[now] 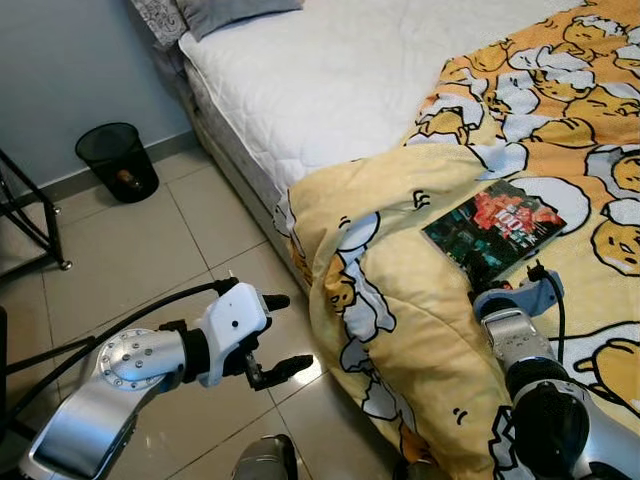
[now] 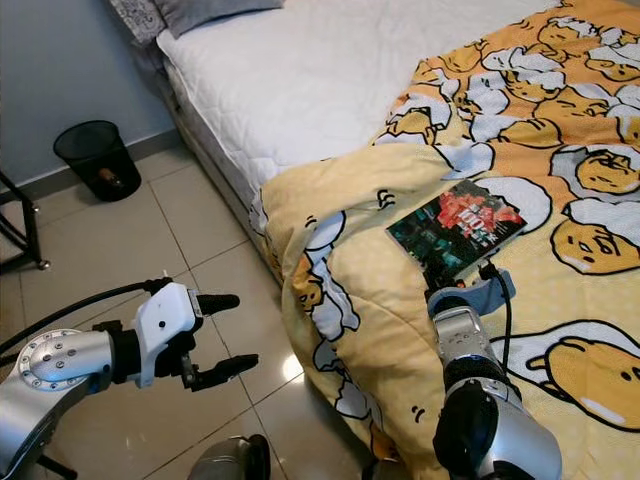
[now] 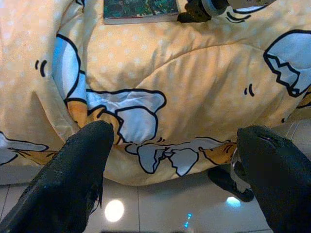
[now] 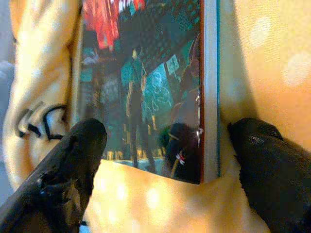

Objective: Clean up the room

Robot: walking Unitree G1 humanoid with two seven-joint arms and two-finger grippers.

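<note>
Here, book (image 1: 493, 232) flat on duvet (image 1: 400, 300), right gripper (image 4: 165, 160) released, fingers straddling its near corner.

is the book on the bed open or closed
Closed. The book lies flat, cover up, on the yellow blanket; the right wrist view shows its closed page edge. The right gripper, fingers open, straddles its near corner.

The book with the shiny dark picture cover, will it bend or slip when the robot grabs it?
The thin glossy-covered book probably stays fairly stiff. Its cover reflects light, so it may slip between the right gripper fingers. The puffy yellow cartoon-print blanket underneath likely gives way when pressed.
</note>
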